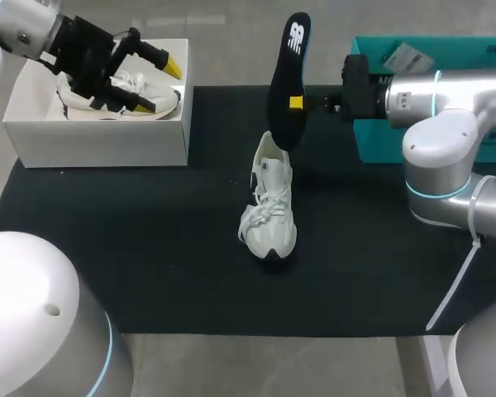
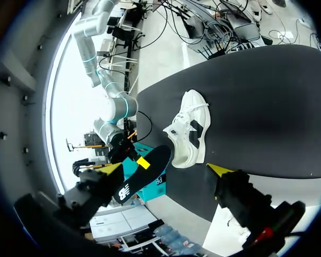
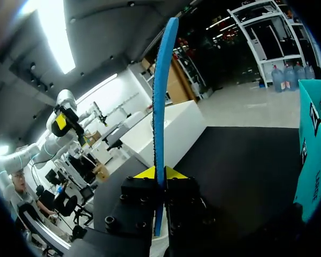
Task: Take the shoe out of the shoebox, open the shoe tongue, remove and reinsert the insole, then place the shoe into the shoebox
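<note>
The white shoe point(image 1: 269, 207) point(image 2: 190, 134) is seen upright on its sole on the black mat point(image 1: 149, 248) that covers the middle of the counter, toe toward the near edge and laces loose. The dark insole point(image 1: 288, 78) point(image 2: 142, 174) point(image 3: 160, 107) is held on end just behind the shoe's heel, blue underside shown in the right wrist view. Whether its lower end touches the heel cannot be told. The insole is pinched near its lower part between the 2 fingers of the right pincer point(image 1: 296, 102) point(image 3: 159, 172), which is pressed against it from both sides. A teal box point(image 1: 372, 141) point(image 3: 313, 160) is seen at the far right of the mat, behind the right arm. At the far left stands the white shoebox point(image 1: 99, 136) point(image 3: 171, 128), with a 2nd white shoe point(image 1: 131, 81) lying inside. The left pincer point(image 1: 159, 85) point(image 2: 166, 169) is poised above this shoebox, fingers spread wide, nothing held.
</note>
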